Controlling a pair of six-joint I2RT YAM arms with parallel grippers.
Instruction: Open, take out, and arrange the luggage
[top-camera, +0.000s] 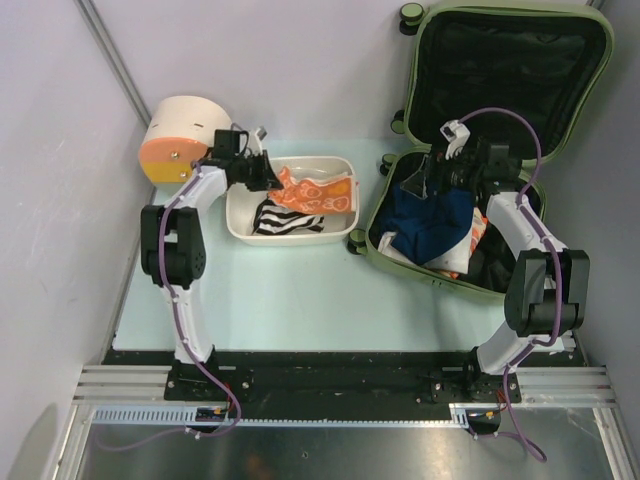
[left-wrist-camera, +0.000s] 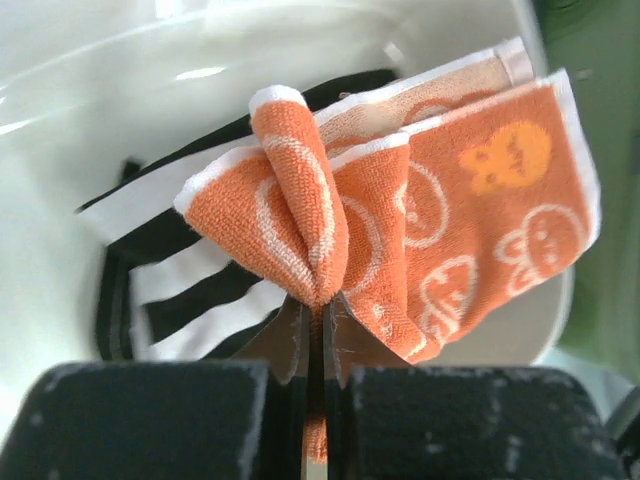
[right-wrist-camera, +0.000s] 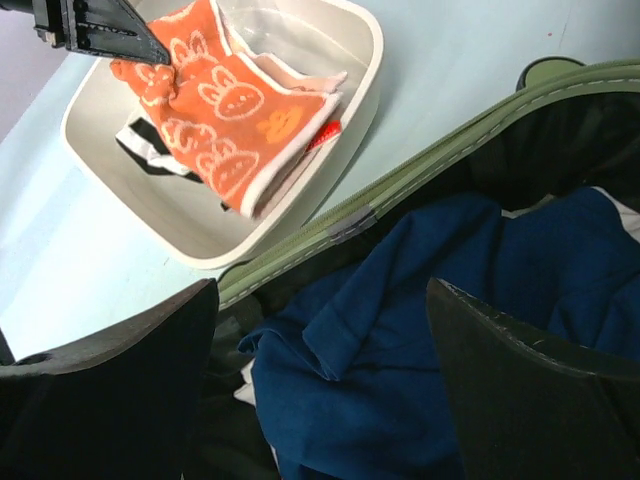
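Observation:
The olive-green luggage (top-camera: 376, 240) lies open at the right, its black-lined lid (top-camera: 510, 60) propped up. A dark blue garment (top-camera: 430, 225) lies piled in its base. My right gripper (top-camera: 425, 180) hangs open just above that blue garment (right-wrist-camera: 450, 330), with nothing between its fingers (right-wrist-camera: 130, 390). My left gripper (left-wrist-camera: 320, 305) is shut on a bunched corner of an orange rabbit-print towel (left-wrist-camera: 480, 220), which is over the white tub (top-camera: 240, 215). A black-and-white striped cloth (left-wrist-camera: 170, 290) lies in the tub under the towel.
A round cream drawer box with an orange front (top-camera: 180, 135) stands at the back left, close behind my left arm. The tub sits next to the luggage's left rim (right-wrist-camera: 420, 180). Pale wall panels close off the left side and the back.

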